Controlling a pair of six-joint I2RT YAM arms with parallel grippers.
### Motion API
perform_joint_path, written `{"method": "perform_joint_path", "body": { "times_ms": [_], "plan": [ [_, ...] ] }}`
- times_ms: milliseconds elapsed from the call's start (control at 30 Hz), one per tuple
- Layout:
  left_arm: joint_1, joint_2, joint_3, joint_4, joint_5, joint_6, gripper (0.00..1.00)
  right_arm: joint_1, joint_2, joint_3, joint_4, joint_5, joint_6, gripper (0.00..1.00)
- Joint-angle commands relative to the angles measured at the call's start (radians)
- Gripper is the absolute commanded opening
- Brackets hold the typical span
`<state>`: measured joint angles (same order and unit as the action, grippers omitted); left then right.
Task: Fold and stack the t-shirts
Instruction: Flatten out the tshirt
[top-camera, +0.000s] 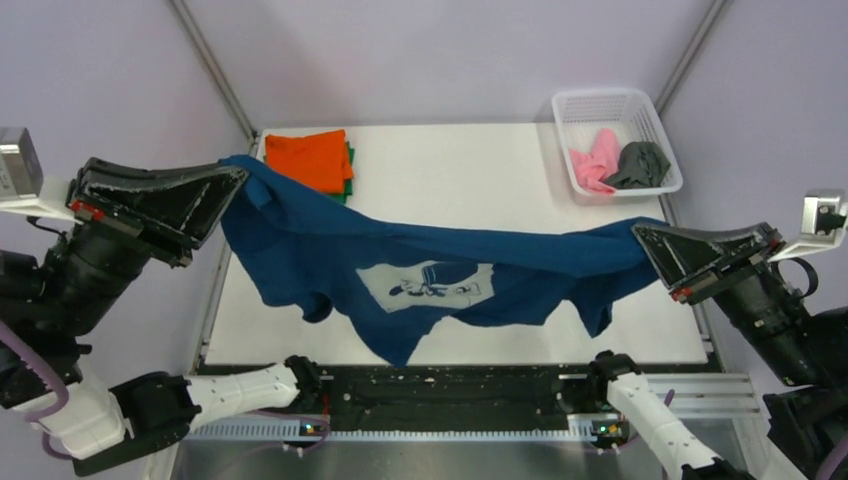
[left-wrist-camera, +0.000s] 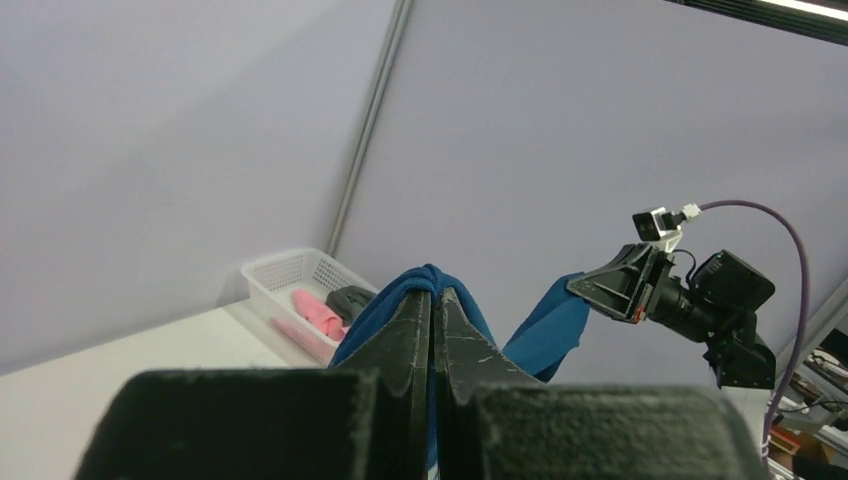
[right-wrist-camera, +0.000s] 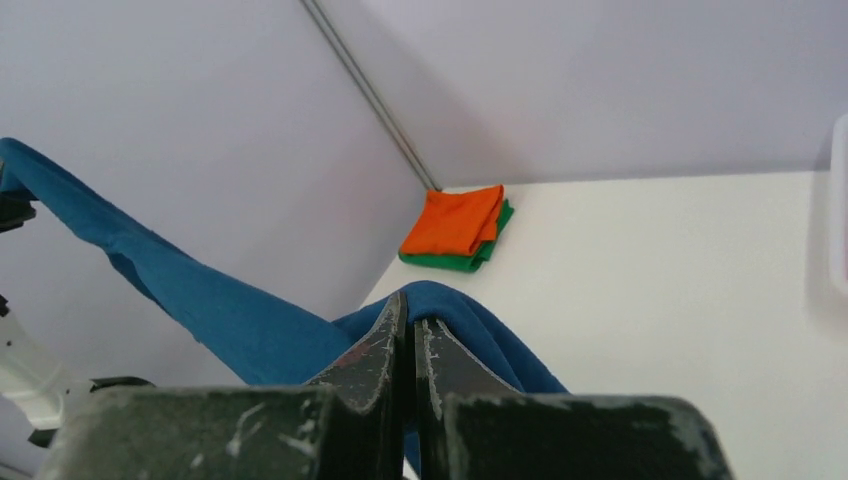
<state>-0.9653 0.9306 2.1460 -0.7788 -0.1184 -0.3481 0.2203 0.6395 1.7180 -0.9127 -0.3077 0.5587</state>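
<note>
The blue t-shirt (top-camera: 330, 250) is soft, matt cloth, its pale print (top-camera: 425, 283) flat and dull. The orange shirt (top-camera: 310, 157) and green shirt (right-wrist-camera: 450, 262) are the same matt cloth. The basket (top-camera: 600, 108) is white plastic mesh. The table (top-camera: 470, 170) is smooth and matt white. The left gripper (left-wrist-camera: 437, 292) has rough, scratched black fingers (left-wrist-camera: 405, 335).

The green t-shirt (top-camera: 349, 172) lies mostly under the orange t-shirt (top-camera: 310, 158); only a thin edge shows. The print (top-camera: 425, 283) on the navy blue t-shirt (top-camera: 520, 255) is creased and too small to read. In the left wrist view the left gripper (left-wrist-camera: 436, 297) and the navy cloth hide the near end of the white mesh basket (left-wrist-camera: 280, 275) and part of the dark grey t-shirt (left-wrist-camera: 350, 298). The right wrist view cuts the basket to a pale sliver at its right edge.
</note>
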Motion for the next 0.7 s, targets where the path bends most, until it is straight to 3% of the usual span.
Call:
{"method": "perform_joint_path", "body": {
  "times_ms": [0, 133, 200, 267, 333, 433, 567, 667],
  "plan": [
    [-0.004, 0.061, 0.008, 0.024, -0.029, 0.036, 0.00, 0.000, 0.003, -0.004, 0.007, 0.070, -0.020, 0.00],
    [-0.004, 0.073, -0.161, 0.161, -0.406, 0.153, 0.00, 0.000, 0.022, -0.133, 0.032, 0.255, -0.021, 0.00],
    [-0.003, 0.095, -0.288, 0.304, -0.714, 0.239, 0.00, 0.000, 0.040, -0.229, 0.054, 0.375, -0.012, 0.00],
    [0.016, 0.132, -0.441, 0.452, -0.892, 0.322, 0.00, 0.001, 0.066, -0.351, 0.094, 0.446, 0.007, 0.00],
    [0.106, 0.173, -0.524, 0.447, -0.843, 0.260, 0.00, 0.001, 0.091, -0.507, 0.164, 0.470, 0.027, 0.00],
    [0.319, 0.247, -0.658, 0.385, -0.605, 0.043, 0.00, 0.000, 0.143, -0.703, 0.322, 0.480, 0.057, 0.00],
    [0.423, 0.393, -0.870, 0.571, -0.523, 0.016, 0.00, 0.000, 0.266, -0.901, 0.553, 0.504, 0.071, 0.00],
    [0.497, 0.565, -0.878, 0.600, -0.417, -0.034, 0.00, -0.001, 0.403, -0.964, 0.703, 0.511, 0.052, 0.00]
  ]
}}
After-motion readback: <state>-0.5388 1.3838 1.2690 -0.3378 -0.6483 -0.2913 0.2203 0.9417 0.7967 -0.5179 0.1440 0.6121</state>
